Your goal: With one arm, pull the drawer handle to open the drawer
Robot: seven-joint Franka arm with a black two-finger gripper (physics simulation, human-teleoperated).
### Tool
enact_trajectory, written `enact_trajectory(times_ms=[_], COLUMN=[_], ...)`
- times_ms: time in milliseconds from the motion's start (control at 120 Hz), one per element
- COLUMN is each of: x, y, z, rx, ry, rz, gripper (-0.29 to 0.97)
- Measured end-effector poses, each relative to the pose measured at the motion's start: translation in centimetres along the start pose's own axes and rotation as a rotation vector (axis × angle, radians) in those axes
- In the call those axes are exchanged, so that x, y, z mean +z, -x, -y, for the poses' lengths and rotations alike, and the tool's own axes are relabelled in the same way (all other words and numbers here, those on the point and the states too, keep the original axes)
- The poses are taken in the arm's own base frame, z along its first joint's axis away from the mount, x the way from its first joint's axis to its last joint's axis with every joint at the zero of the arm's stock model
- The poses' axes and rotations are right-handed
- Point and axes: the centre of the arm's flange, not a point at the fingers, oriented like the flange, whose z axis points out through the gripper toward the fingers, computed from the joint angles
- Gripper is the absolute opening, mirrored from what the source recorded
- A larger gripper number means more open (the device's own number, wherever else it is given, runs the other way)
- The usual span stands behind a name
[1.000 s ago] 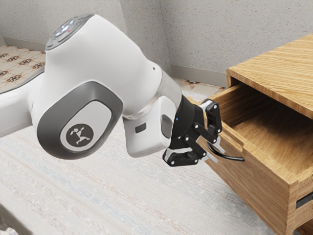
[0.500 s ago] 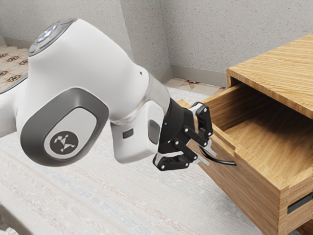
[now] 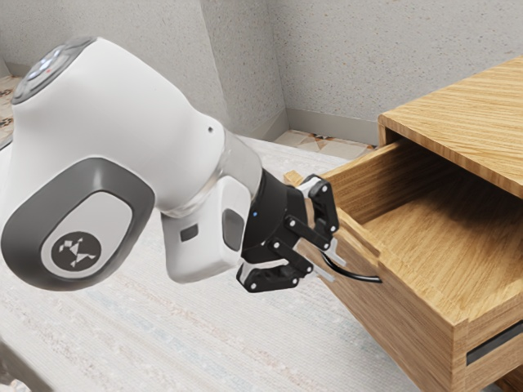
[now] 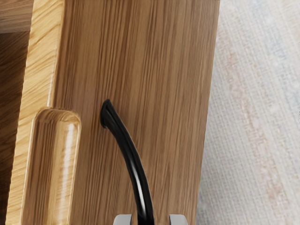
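- Here's the gripper (image 3: pixel 330 263), out at the end of the white arm (image 3: pixel 106 188), right against the front of the drawer (image 3: pixel 392 327). The black handle (image 3: pixel 356 276) runs off from it towards the exterior view's right.
- The fingers are closed in on that handle, one on each side of the bar. I read it as a grip on the handle, not a hook.
- The relation that matters is that the handle's long axis runs along the drawer's front panel and the fingers cross it squarely. A straight pull away from the cabinet (image 3: pixel 466 122) should carry the drawer with it.
- That pull line heads towards the exterior view's lower left, out over the pale carpet (image 3: pixel 163 343).
- The drawer is well out of the cabinet, its wooden floor on show. By my judgement the opening is largely done.
- The wrist view gives the contact. Two silver fingertips (image 4: pixel 123 219) flank the handle (image 4: pixel 127 154), and the gripper (image 4: pixel 150 220) holds the bar well away from the end that is fixed into the panel (image 4: pixel 154 70). Slim gaps show beside the bar there, so the clamp may be light.
- The exterior view adds how far the drawer stands out and the direction of travel.
- Watch for the fingers sliding along the bar if the pull drifts sideways.
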Motion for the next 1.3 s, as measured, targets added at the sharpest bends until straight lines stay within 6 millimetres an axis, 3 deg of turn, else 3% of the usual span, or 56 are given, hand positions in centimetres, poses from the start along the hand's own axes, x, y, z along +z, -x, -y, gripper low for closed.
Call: enact_trajectory(times_ms=[1300], x=[-2.6], y=[0.1], z=[-4.1], rx=[-0.012], ry=[-0.022], rz=[0.021], gripper=[0.00])
